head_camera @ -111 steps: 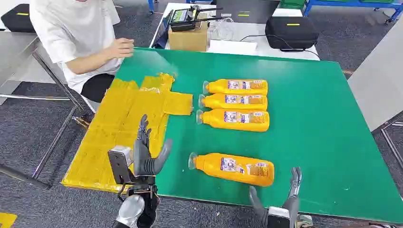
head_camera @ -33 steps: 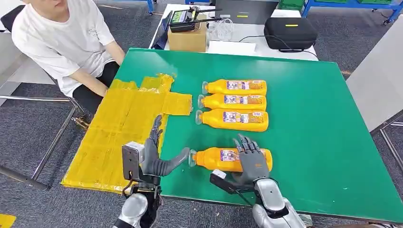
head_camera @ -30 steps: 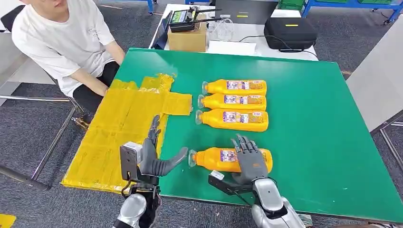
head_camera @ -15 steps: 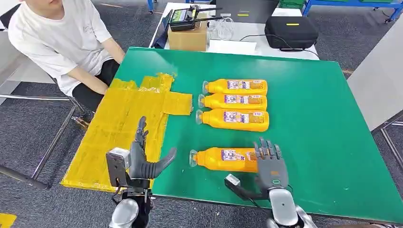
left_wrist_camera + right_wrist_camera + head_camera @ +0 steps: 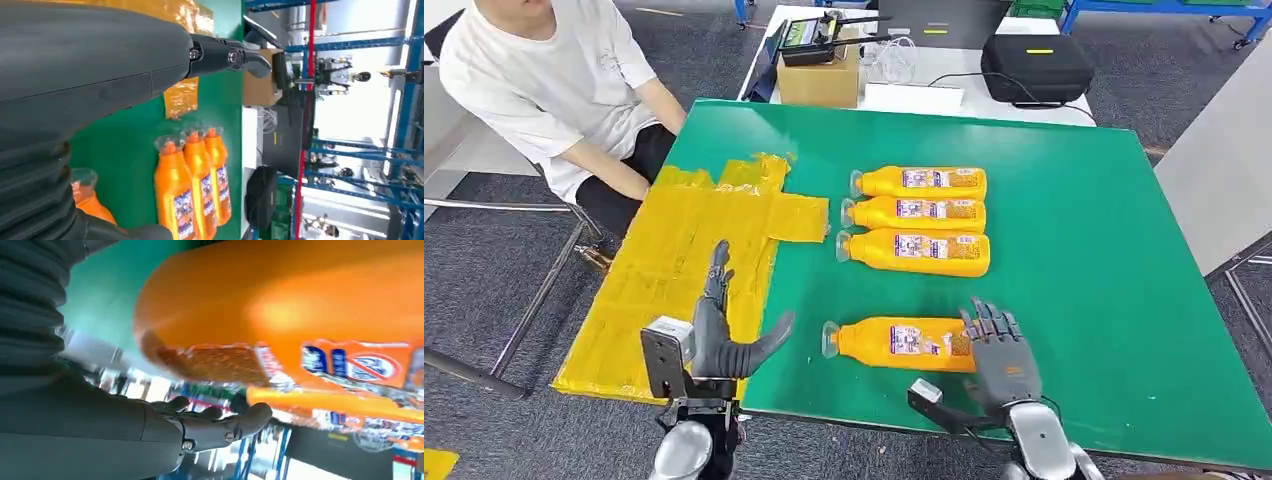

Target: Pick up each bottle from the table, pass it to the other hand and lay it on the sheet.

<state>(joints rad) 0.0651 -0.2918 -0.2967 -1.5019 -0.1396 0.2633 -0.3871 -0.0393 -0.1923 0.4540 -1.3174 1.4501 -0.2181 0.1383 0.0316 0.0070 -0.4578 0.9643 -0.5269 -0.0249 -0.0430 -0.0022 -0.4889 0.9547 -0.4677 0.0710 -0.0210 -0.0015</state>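
bottle [image 5: 894,344] nearest the robot is lying on its side on the green table [image 5: 1104,250] by the near edge, its clear cap pointing left. right hand [image 5: 999,355] is covering the bottle's base end with fingers spread over it; whether it is actually gripping the bottle i cannot tell, though in the right wrist view the orange body [image 5: 300,315] is sitting a little away from the palm. left hand [image 5: 724,335] is hovering open at the near left, fingers apart and thumb pointing toward the cap, holding nothing, over the edge of the yellow sheet [image 5: 684,260]. three more bottles [image 5: 919,215] are lying side by side farther back, caps left, close to the sheet. person in a white shirt [image 5: 554,80] is sitting at the far left corner.
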